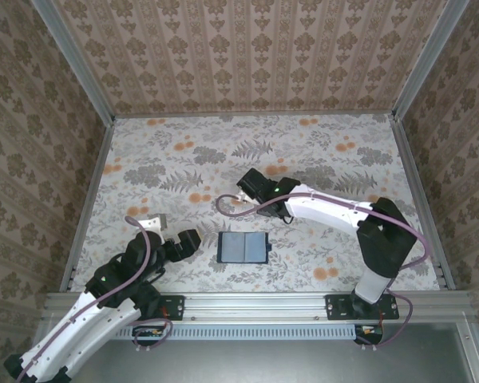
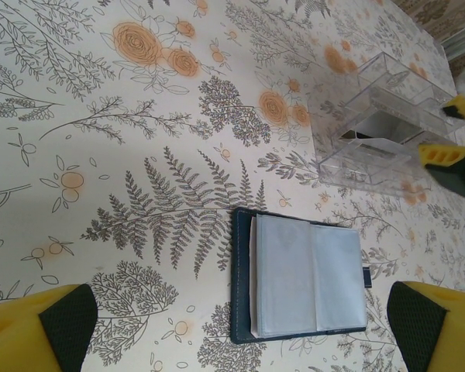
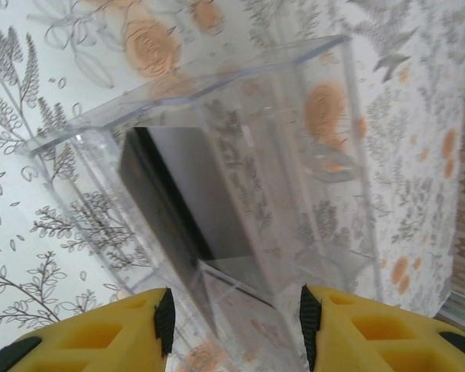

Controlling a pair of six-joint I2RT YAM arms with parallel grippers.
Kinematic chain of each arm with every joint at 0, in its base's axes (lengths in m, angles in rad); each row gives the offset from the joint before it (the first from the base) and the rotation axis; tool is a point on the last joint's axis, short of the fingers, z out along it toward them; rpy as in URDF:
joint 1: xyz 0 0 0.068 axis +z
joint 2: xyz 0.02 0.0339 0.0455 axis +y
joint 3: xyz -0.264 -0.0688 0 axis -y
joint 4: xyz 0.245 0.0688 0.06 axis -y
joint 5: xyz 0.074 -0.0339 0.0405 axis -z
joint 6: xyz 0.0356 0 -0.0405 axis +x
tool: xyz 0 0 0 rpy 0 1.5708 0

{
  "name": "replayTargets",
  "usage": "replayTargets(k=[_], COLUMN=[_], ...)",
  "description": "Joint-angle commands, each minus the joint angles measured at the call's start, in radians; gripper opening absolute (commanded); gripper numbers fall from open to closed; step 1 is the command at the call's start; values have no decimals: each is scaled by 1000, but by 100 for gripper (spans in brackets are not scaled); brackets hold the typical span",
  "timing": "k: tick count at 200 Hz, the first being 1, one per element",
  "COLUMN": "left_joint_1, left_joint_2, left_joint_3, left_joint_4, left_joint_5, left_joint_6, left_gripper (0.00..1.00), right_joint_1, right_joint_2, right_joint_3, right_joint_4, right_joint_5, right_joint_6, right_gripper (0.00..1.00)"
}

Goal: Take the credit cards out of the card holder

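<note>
The card holder (image 1: 243, 249) lies open and flat on the floral table, grey-blue panels up (image 2: 306, 275). The white edges of its plastic sleeves show at its left panel. My left gripper (image 1: 172, 234) hangs open just left of the holder, its pads wide apart and well above the table. My right gripper (image 1: 251, 188) is over a clear plastic tray (image 3: 318, 155), open (image 3: 232, 318) with nothing between its pads. A pale grey card (image 3: 194, 194) leans inside the tray.
The clear tray (image 2: 364, 167) stands behind and to the right of the holder, with a yellow finger (image 2: 446, 155) of the right gripper at its edge. Metal rails and patterned walls close in the table on all sides.
</note>
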Motion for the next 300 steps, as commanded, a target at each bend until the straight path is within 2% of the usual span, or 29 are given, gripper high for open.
replayTargets(k=[1,28,99,170,216,254,274,300], left_joint_1=[8,11,16,23,25,27,29,29], left_joint_2=[-14,-14,-15,-16,-14,2,43,144], left_joint_3=[-3,-5,-9,-14,-19,-35,-42,-49], left_joint_4=[-3,-6,-4,1,7,48,101,195], left_joint_5=[8,8,16,20,23,40,52,88], left_joint_6=[28,28,28,28,28,25,14,-13], left_gripper=[100,100,100,100,100,100,99,96], right_joint_1=[7,5,-25,-43,-39,-20,-18,-15], right_joint_2=[47,65,90,126,58,-118,-247,-412], right_joint_3=[20,18,22,44,14,-47,-118,-267], right_joint_4=[-44,-9,101,142,116,37,31,119], right_joint_5=[3,55,180,214,192,100,-71,-272], right_joint_6=[27,27,28,28,78,258,403,562], right_gripper=[51,53,50,49,49,47,41,34])
